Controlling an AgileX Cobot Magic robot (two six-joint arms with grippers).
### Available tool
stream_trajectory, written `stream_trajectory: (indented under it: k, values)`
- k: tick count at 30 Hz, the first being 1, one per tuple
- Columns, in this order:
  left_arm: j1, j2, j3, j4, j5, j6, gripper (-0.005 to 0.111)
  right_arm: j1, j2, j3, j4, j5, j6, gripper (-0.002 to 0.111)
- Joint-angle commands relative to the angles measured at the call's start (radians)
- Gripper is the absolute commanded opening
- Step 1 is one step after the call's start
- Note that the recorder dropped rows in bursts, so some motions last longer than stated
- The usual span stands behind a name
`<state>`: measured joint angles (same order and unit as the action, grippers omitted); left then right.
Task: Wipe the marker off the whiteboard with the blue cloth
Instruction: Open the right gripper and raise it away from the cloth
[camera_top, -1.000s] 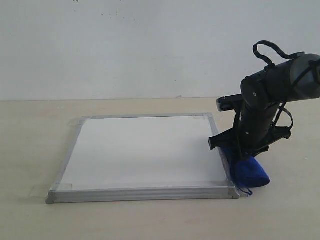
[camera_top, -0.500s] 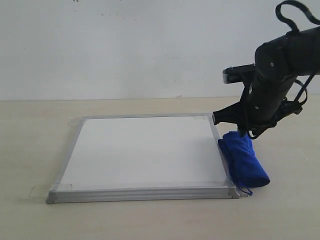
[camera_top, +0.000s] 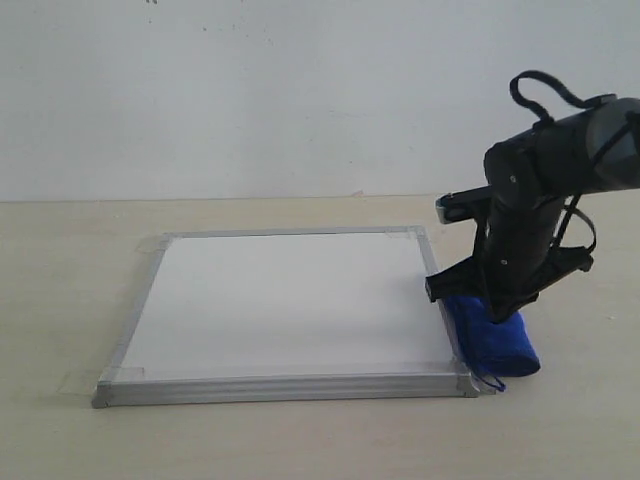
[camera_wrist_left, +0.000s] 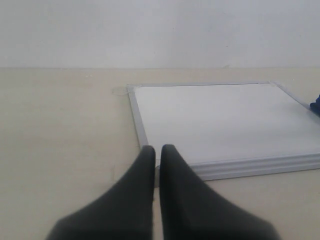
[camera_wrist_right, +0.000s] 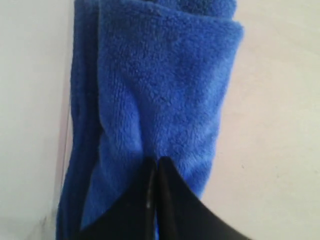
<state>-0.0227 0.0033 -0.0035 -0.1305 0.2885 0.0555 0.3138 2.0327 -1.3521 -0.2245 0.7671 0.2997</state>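
The right arm (camera_top: 528, 215) partly hides the blue cloth (camera_top: 503, 347).

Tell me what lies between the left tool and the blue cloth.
The whiteboard fills that stretch; the left wrist view shows it, with the left tool at one corner and the blue cloth just past the opposite side.

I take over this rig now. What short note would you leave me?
Left end effector: shut, empty, near the square white board with the silver-grey frame.
Right end effector: shut, tips on the folded blue cloth; a pinch cannot be confirmed.
The cloth lies on the beige table along the board's right frame.
Done: no red marker lines show on the board.
To do: check the surface closely, then retract.
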Motion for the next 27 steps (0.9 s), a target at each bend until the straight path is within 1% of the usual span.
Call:
stream_trajectory:
  k: [1,3,6,9,13,14,16,21,24,27]
  values:
    - [0.001,-0.003,0.004,-0.001,-0.003,0.005,0.004,-0.005,-0.154,0.007,0.001,0.079,-0.027,0.0]
    - [0.001,-0.003,0.004,-0.001,-0.003,0.005,0.004,-0.005,-0.215,0.044,0.001,0.069,-0.034,0.0]
    - [0.001,-0.003,0.004,-0.001,-0.003,0.005,0.004,-0.001,-0.328,0.142,0.013,0.039,-0.036,0.0]
    - [0.001,-0.003,0.004,-0.001,-0.003,0.005,0.004,0.011,-0.471,0.317,0.021,-0.037,-0.028,0.0]
    - [0.001,-0.003,0.004,-0.001,-0.003,0.005,0.004,0.039,-0.678,0.612,0.026,-0.253,-0.014,0.0]
    - [0.001,-0.003,0.004,-0.001,-0.003,0.005,0.004,0.043,-0.717,0.662,0.028,-0.297,-0.014,0.0]
    - [0.001,-0.003,0.004,-0.001,-0.003,0.005,0.004,0.045,-0.801,0.754,0.035,-0.306,-0.014,0.0]
    - [0.001,-0.003,0.004,-0.001,-0.003,0.005,0.004,0.045,-0.938,0.856,0.035,-0.236,-0.014,0.0]
    - [0.001,-0.003,0.004,-0.001,-0.003,0.005,0.004,0.045,-0.976,0.863,0.035,-0.209,-0.014,0.0]
    - [0.001,-0.003,0.004,-0.001,-0.003,0.005,0.004,0.045,-0.988,0.863,0.035,-0.222,-0.014,0.0]
